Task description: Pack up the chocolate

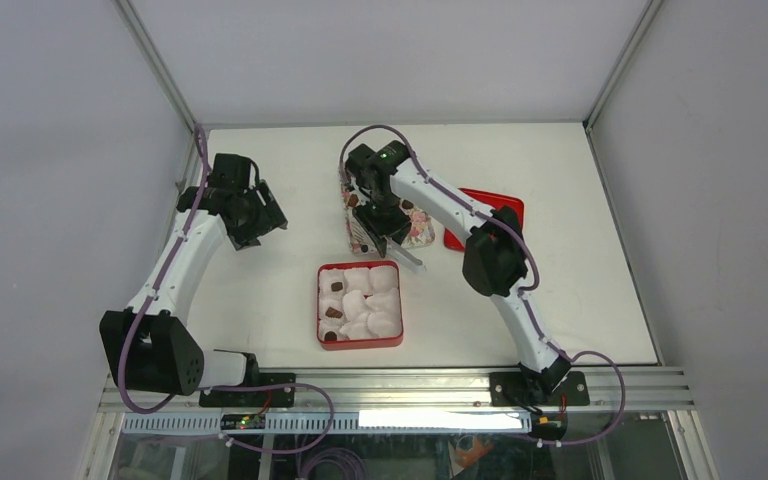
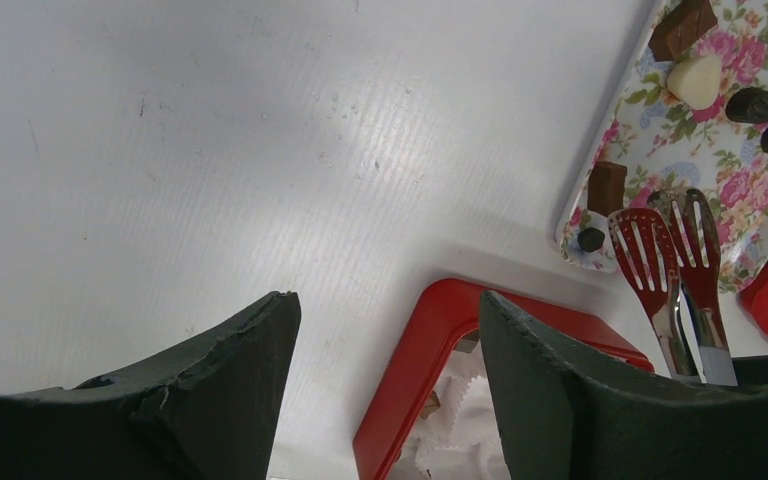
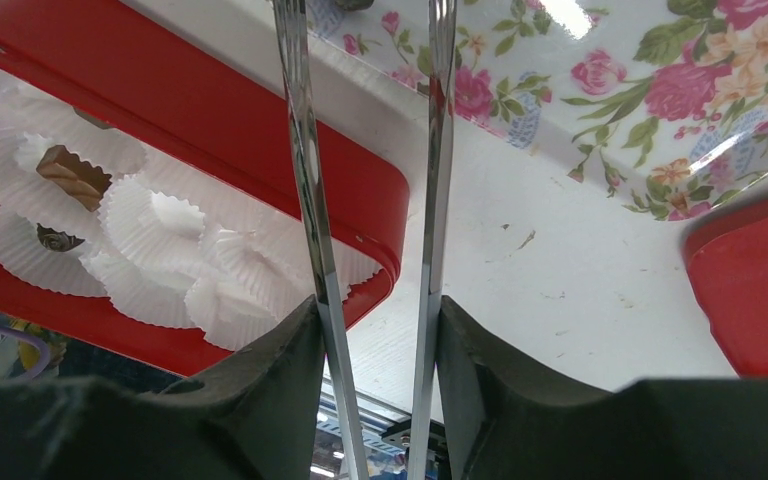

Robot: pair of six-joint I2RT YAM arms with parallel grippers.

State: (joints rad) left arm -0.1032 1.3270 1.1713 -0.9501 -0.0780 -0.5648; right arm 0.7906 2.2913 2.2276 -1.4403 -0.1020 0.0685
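Chocolate pieces (image 2: 682, 28) lie on a floral tray (image 2: 660, 150), brown, dark and cream (image 2: 695, 80). A red box (image 1: 360, 343) of white paper cups holds three brown chocolates (image 1: 336, 286) along its left side; two show in the right wrist view (image 3: 72, 175). My right gripper (image 3: 380, 310) is shut on metal tongs (image 3: 305, 170), whose red slotted tips (image 2: 660, 250) hang over the tray's near edge. Nothing shows between those tips. My left gripper (image 2: 385, 310) is open and empty, left of the box over bare table.
A red lid (image 1: 490, 205) lies right of the floral tray (image 1: 418, 232). The red box (image 2: 430, 340) sits just in front of the tray. White walls with metal posts enclose the table, and a metal rail runs along its near edge.
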